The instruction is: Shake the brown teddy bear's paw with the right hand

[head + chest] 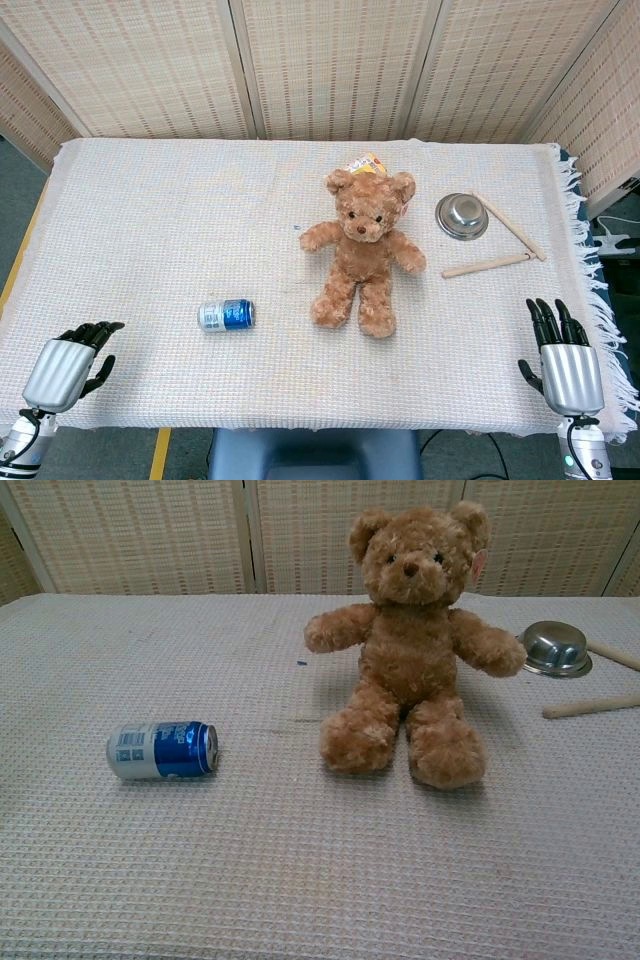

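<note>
A brown teddy bear (pixel 362 250) (pixel 410 640) sits upright in the middle of the cloth-covered table, facing me with both arms spread. Its paw on the right of the picture (pixel 414 263) (pixel 503 656) sticks out toward a metal bowl. My right hand (pixel 565 355) is held above the table's front right corner, fingers apart and holding nothing, well away from the bear. At the front left corner my left hand (pixel 72 362) also holds nothing, with its fingers loosely bent. Neither hand shows in the chest view.
A blue and silver can (pixel 226 315) (pixel 162 750) lies on its side left of the bear. A small metal bowl (pixel 461 216) (pixel 555 647) and two wooden sticks (pixel 490 264) (pixel 590 707) lie to the bear's right. A yellow packet (pixel 366 164) peeks out behind its head.
</note>
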